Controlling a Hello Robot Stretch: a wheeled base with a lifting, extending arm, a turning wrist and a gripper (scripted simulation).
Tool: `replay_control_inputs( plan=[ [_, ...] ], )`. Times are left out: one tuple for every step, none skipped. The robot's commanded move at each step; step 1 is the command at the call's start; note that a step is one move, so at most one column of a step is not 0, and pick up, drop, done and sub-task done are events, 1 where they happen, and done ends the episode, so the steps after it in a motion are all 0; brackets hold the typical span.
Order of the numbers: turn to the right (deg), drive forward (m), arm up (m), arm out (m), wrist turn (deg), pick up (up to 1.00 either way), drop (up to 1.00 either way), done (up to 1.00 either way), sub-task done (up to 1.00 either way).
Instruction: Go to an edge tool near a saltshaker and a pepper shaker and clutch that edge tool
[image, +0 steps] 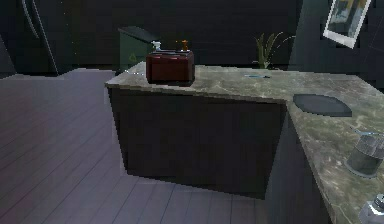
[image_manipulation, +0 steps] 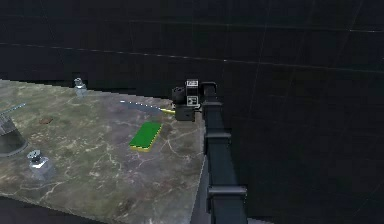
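Note:
In the arm side view the dark arm (image_manipulation: 222, 150) rises beside the marble counter (image_manipulation: 90, 185)'s right end. Its gripper (image_manipulation: 170, 107) sits at the counter's far right corner, just below the white marker squares (image_manipulation: 192, 90). A thin pale blade-like sliver (image_manipulation: 138, 102) lies on the countertop just left of the fingers. I cannot tell whether the gripper holds anything. A small grey shaker-like thing (image_manipulation: 80, 87) stands at the counter's far edge. Another small grey one (image_manipulation: 38, 160) stands near the front left.
A flat green rectangle (image_manipulation: 150, 135) lies on the counter below the gripper. A larger grey vessel (image_manipulation: 8, 138) is at the left edge. The forward view has an L-shaped counter (image: 230, 90) with a red toaster (image: 170, 67), a plant (image: 268, 50) and a metal cup (image: 366, 155).

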Motion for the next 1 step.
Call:
replay_control_inputs(
  plan=[
    [0.0, 0.0, 0.0, 0.0, 0.0, 1.0, 0.0, 0.0, 0.0]
  ],
)
